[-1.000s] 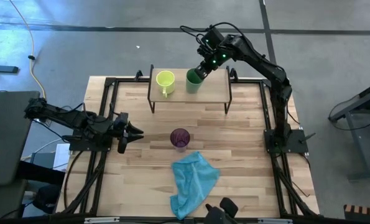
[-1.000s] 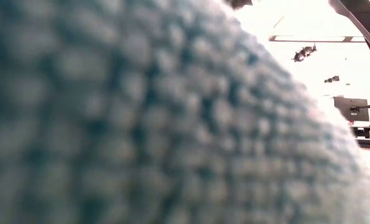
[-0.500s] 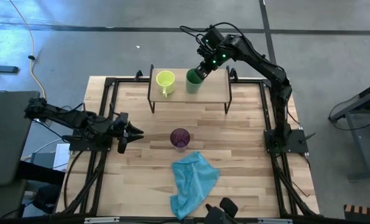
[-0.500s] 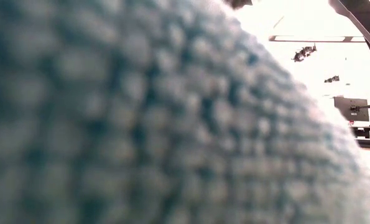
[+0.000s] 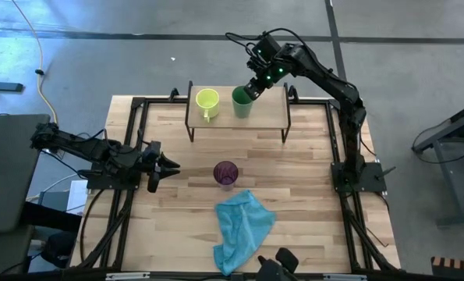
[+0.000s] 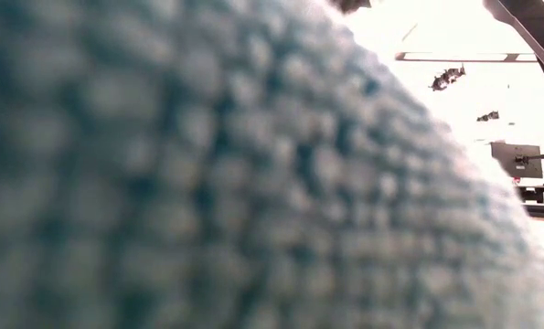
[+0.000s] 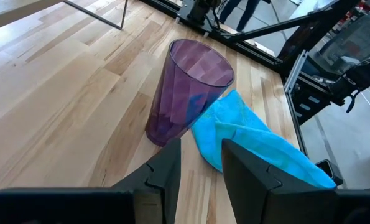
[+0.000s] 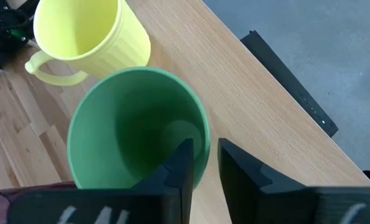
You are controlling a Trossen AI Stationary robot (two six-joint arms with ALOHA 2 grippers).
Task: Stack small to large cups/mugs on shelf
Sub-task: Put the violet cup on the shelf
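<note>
While the right gripper has its fingers parted around the green cup's rim on the shelf beside the mug, the left gripper, slightly parted, waits near the purple cup.

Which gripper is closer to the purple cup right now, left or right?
Left. The left gripper sits just beside the purple cup on the table, apart from it. The right gripper is up at the shelf, its fingers parted around the green cup's rim.
</note>
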